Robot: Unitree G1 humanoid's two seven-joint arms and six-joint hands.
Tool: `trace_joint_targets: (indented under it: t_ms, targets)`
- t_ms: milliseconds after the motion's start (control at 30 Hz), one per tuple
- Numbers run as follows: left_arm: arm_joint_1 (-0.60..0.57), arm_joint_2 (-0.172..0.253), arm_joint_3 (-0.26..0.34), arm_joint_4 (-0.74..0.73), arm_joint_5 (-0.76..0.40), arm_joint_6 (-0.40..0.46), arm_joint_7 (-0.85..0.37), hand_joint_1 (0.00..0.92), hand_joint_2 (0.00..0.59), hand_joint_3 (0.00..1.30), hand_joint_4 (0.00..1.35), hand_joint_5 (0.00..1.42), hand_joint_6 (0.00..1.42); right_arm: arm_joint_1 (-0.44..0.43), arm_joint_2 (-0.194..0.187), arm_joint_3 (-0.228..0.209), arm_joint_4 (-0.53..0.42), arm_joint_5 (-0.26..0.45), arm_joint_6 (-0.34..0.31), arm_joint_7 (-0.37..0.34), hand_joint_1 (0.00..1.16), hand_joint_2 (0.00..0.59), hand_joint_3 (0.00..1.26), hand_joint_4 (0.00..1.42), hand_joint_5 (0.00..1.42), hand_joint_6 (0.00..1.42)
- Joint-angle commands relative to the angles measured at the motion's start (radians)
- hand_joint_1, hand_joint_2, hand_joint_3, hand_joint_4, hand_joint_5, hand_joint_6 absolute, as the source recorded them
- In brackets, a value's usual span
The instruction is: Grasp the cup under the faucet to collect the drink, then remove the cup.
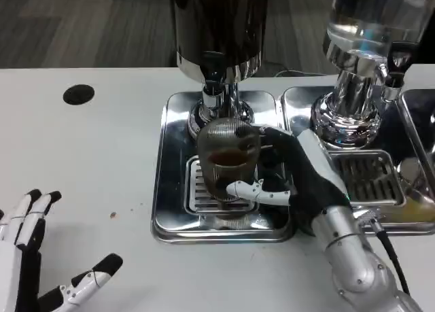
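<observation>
Cup (228, 168) stands on the slotted grate of the left drip tray (170, 189), directly below the faucet (213, 88) of the dark dispenser (217, 26), and it already holds dark liquid to what looks like a bit under half its height; the right hand (299, 176) is wrapped around it from the right side, thumb across the near face and fingers (268, 132) curling round the far side, so the hand is clamped on the cup; the left hand (30, 257) hovers above the white table (102, 142) at the lower left, well apart, fingers spread and holding nothing. The chief risk, as I judge it, is spilling: the glass is ribbed, transparent and probably slick, and a lift that tilts or jerks would slop the drink over the tray; pulling the cup straight up could also knock its rim against the faucet just above (the gap between them looks small), so the cup wants to come out toward the robot or sideways first; whether the faucet is running at this moment I cannot tell, and drawing the cup away under a flowing stream would pour drink onto the grate. To the right stands a second dispenser (363, 47) with clear liquid on its own drip tray (408, 210), near the right forearm, which limits a swing that way; a black disc (79, 94) lies on the table at the far left.
</observation>
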Motion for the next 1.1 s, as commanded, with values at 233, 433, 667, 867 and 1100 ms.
trace_joint_targets:
  t_ms: [233,433,667,867,1100]
  targets:
    - [-0.036,-0.010,-0.032,0.045,0.003,-0.013,0.006,0.000,0.070,0.20,0.00,0.17,0.10,0.032,-0.037,-0.009,-0.157,0.014,0.063,0.091,0.79,0.200,0.52,0.59,0.44,0.43]
    - [-0.060,-0.013,-0.055,0.056,0.009,-0.008,0.006,0.000,0.068,0.20,0.00,0.17,0.10,0.053,-0.052,-0.012,-0.195,0.020,0.081,0.134,0.78,0.202,0.52,0.59,0.44,0.43]
    - [-0.084,-0.013,-0.078,0.063,0.014,-0.001,0.001,0.000,0.065,0.19,0.00,0.17,0.10,0.120,-0.076,-0.031,-0.266,0.033,0.071,0.146,0.78,0.202,0.52,0.59,0.44,0.42]
    - [-0.098,-0.012,-0.091,0.062,0.019,0.006,-0.003,0.000,0.065,0.18,0.00,0.17,0.10,0.162,-0.089,-0.048,-0.311,0.044,0.061,0.150,0.78,0.202,0.52,0.59,0.44,0.42]
    - [-0.106,-0.012,-0.103,0.061,0.022,0.015,-0.007,0.000,0.065,0.18,0.00,0.17,0.10,0.213,-0.099,-0.056,-0.365,0.042,0.039,0.135,0.78,0.202,0.53,0.60,0.44,0.43]
